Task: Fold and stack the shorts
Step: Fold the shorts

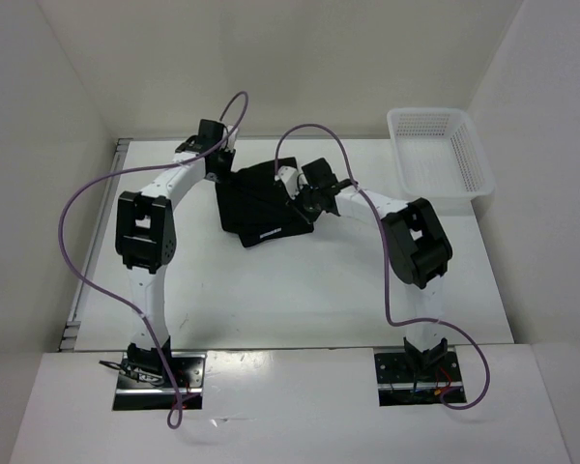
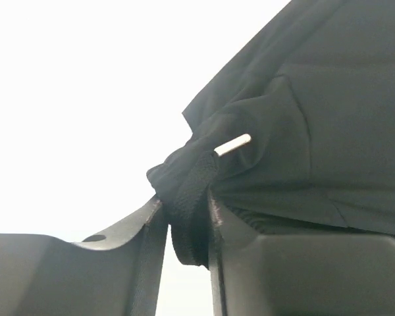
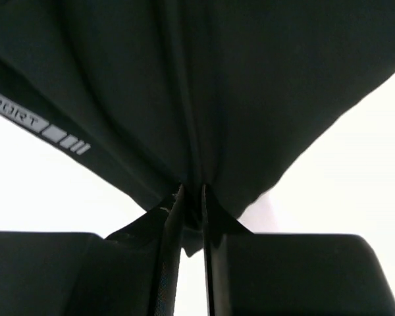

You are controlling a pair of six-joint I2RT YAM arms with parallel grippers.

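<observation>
The black shorts [image 1: 261, 205] hang bunched between my two grippers over the far middle of the table, a pale logo [image 1: 268, 232] on the lower edge. My left gripper [image 1: 218, 159] is slightly open around the black fabric at the shorts' far left corner; in the left wrist view a black band [image 2: 191, 197] lies between the jaws, with a white drawstring tip [image 2: 234, 145] beside it. My right gripper [image 1: 292, 190] is shut on a fold on the right side; in the right wrist view the fabric [image 3: 204, 99] fans out from the closed jaws, and a pale "SPORT" mark [image 3: 36, 124] shows.
A white plastic mesh basket [image 1: 439, 152] stands at the far right corner of the white table [image 1: 300, 300]. White walls enclose the table on the left, back and right. Purple cables loop above both arms.
</observation>
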